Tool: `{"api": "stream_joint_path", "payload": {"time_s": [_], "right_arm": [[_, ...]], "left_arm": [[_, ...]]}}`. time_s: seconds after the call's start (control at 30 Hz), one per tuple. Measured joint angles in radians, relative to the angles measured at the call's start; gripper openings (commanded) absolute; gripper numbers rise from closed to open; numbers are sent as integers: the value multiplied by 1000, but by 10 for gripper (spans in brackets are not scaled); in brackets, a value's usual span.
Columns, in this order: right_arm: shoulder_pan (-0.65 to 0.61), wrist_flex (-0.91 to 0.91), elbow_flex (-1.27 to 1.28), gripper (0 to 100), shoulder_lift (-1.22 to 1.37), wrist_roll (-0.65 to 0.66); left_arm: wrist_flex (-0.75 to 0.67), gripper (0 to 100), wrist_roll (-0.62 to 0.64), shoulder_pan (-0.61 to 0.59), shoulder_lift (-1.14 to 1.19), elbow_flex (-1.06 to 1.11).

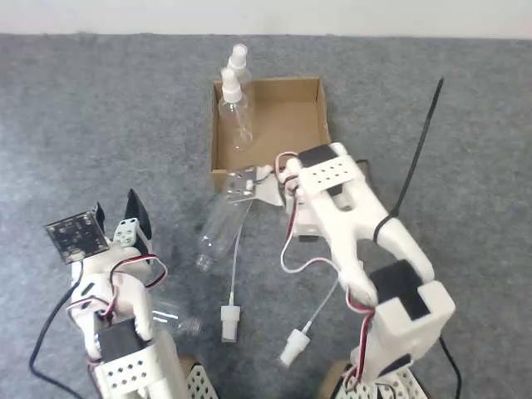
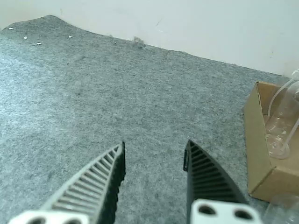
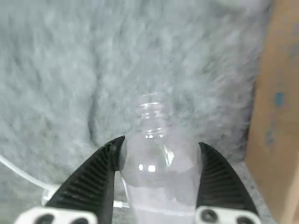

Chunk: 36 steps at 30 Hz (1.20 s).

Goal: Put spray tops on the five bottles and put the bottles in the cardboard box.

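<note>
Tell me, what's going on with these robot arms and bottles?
The right arm has its jaws clamped on an uncapped bottle beside the cardboard box. The left arm holds its jaws open and empty. Two capped bottles stand in the box's corner; two spray tops and two other bare bottles lie loose on the mat.

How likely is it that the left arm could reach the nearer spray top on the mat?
Probably yes: the left gripper is open and empty, and the spray top lies uncovered on the mat beside that arm.
</note>
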Motion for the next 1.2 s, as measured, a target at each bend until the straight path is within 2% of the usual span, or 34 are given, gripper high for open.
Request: {"api": "stream_joint_path", "payload": {"time_s": [0.33,0.83,1.07,1.2], "right_arm": [[-107,0,0,137,-149,-302],[-114,-61,2,139,-425,-750],[-114,-63,28,137,-552,-876],[-95,-69,120,137,-647,-902]], "left_arm": [[0,196,0,0,0,0],[0,196,0,0,0,0],[0,196,0,0,0,0],[0,196,0,0,0,0]]}}
